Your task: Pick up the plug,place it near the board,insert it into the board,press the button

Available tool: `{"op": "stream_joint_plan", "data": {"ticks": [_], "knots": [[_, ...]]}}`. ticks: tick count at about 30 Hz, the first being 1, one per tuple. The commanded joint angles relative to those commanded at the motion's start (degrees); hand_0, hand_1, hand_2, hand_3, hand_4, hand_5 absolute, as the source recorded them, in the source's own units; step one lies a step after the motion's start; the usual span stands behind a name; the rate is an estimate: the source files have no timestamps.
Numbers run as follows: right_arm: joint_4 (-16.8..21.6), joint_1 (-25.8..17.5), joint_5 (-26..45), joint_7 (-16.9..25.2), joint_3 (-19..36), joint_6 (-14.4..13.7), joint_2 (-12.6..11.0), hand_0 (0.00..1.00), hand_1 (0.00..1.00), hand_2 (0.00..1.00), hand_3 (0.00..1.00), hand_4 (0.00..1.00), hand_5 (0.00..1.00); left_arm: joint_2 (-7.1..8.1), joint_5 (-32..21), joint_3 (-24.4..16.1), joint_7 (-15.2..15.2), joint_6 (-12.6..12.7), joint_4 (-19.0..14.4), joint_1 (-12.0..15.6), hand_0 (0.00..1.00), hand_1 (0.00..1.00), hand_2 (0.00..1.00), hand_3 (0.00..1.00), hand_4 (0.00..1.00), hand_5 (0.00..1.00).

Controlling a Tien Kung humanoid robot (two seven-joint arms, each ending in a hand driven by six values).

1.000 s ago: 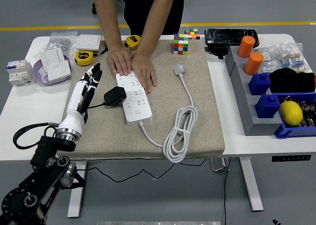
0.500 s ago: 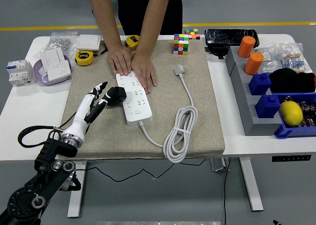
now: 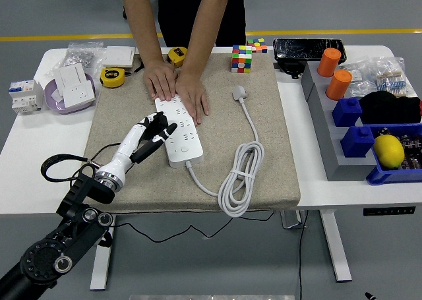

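The left hand [image 3: 150, 136] is reaching in from the lower left, its white-and-black fingers [image 3: 165, 130] wide open over the black plug [image 3: 157, 123] at the left edge of the power strip [image 3: 178, 132]. The plug is a small, rounded, matte block, mostly hidden by the hand. The strip is a long, white, smooth plastic bar lying on a coarse beige mat [image 3: 264, 148] on the white surface [image 3: 39, 148]. A person's hands [image 3: 177, 88] are pressing flat on the strip's far end. Its white cable [image 3: 241, 175] is lying coiled to the right.
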Motion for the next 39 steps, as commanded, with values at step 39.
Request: {"op": "stream_joint_plan", "data": {"ticks": [39], "knots": [[0.00, -0.10, 0.00, -0.14, -0.43, -0.06, -0.19, 0.821, 0.733, 0.742, 0.774, 0.998, 0.878, 2.42, 22.37, 7.14, 13.58, -6.22, -1.36, -4.37, 0.998, 0.998, 0.960, 0.954, 0.998, 0.998]]}}
